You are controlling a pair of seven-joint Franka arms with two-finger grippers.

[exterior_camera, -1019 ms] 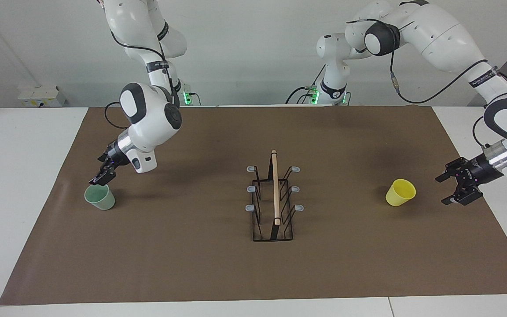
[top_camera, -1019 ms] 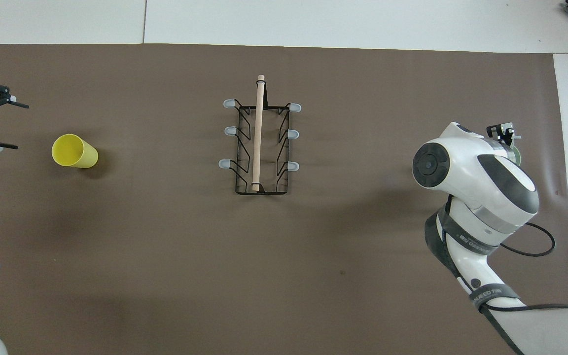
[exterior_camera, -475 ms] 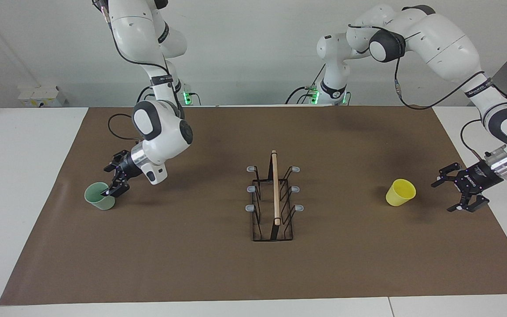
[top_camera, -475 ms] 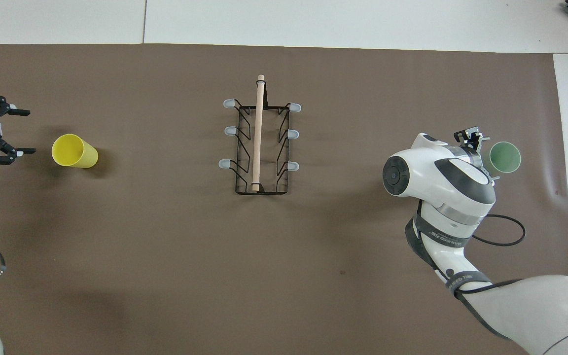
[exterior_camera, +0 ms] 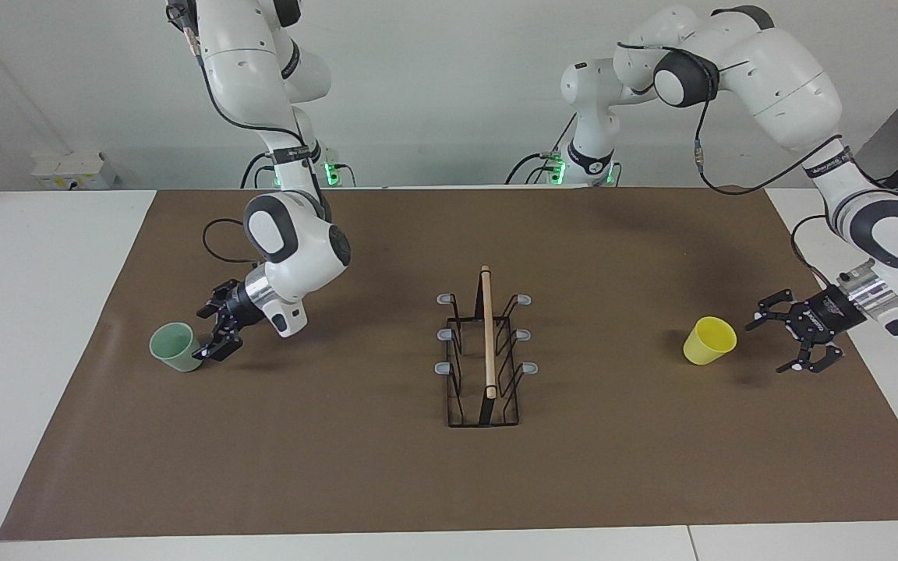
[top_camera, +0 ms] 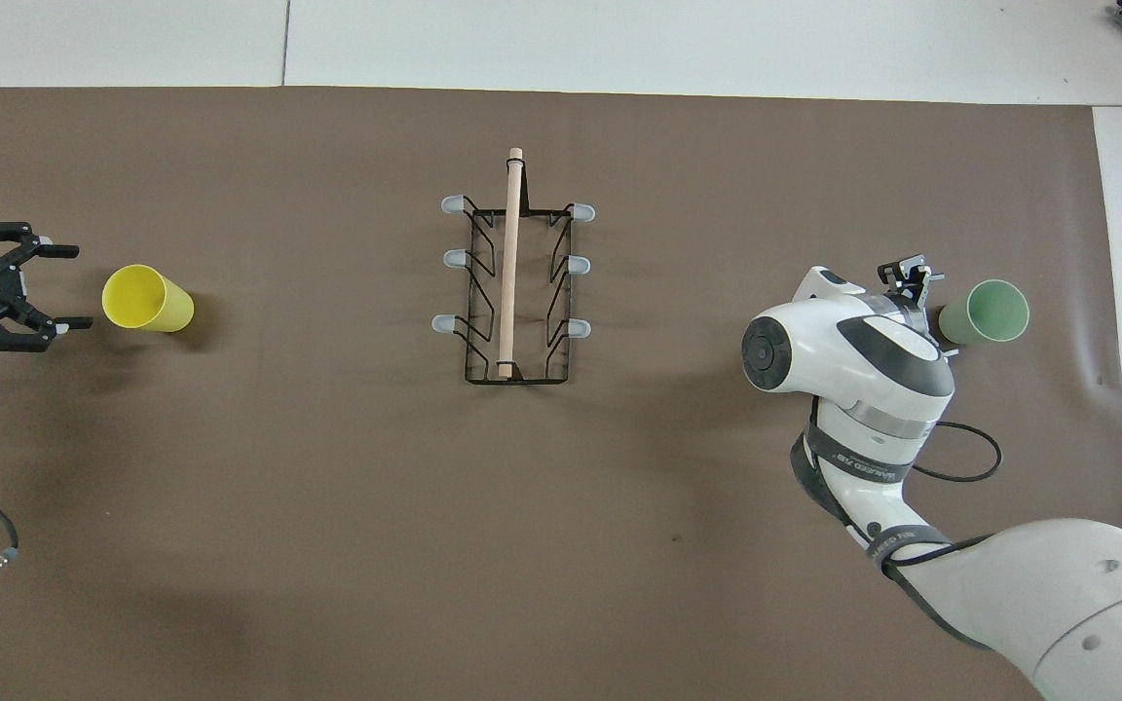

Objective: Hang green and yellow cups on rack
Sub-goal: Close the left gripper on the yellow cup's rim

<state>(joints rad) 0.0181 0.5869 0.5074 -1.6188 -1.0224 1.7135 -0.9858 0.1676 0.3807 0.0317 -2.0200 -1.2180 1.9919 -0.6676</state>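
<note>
Midway along the brown mat (exterior_camera: 387, 483) stands the rack (exterior_camera: 485, 358), its pegs bare; toward the right arm's end sits the green cup (exterior_camera: 176, 347), upright, with the right gripper (exterior_camera: 213, 333) just beside it, jaws spread, seemingly not touching it, though the angle is poor; toward the left arm's end the yellow cup (exterior_camera: 708, 340) stands upright, and the left gripper (exterior_camera: 786, 343) hangs near it, fingers wide apart, holding nothing.

Two cups, one green cup (exterior_camera: 175, 347) and one yellow cup (exterior_camera: 708, 340); one rack (exterior_camera: 485, 358), six pegs.
</note>
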